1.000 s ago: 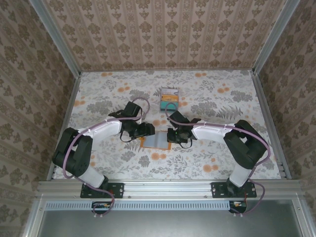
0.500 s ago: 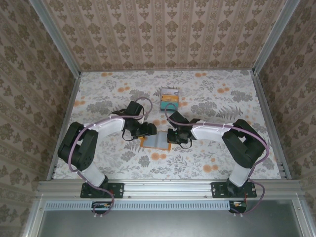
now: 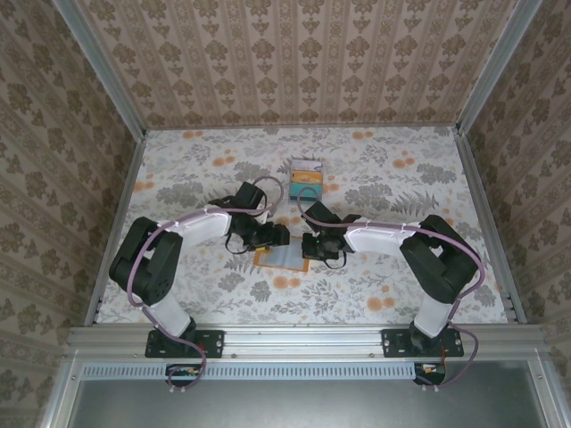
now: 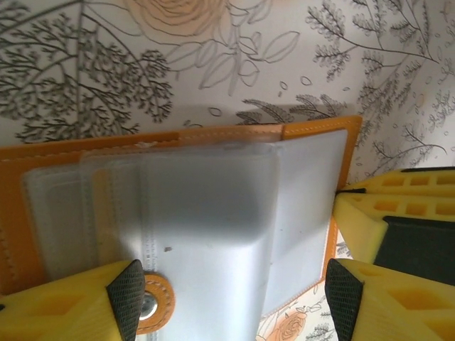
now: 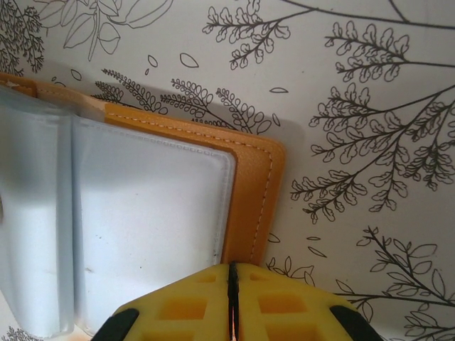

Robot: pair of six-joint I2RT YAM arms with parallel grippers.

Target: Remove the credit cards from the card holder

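As seen from the top view, the orange card holder [image 3: 284,256] is found lying open on the floral surface [image 3: 401,276], near the middle, with its pale blue-grey sleeves turned upward. The left gripper [image 3: 270,237] is positioned at its far left edge and the right gripper [image 3: 312,247] at its right edge. From the left wrist, the left jaws are seen released, spread wide over the clear sleeves and a snap button [image 4: 149,305]. From the right wrist, the right jaws are seen clenched together, with their tips at the holder's orange border; whether the border is touched cannot be told. The credit cards [image 3: 306,178], teal and orange uppermost, are observed stacked farther back, well apart from the holder.
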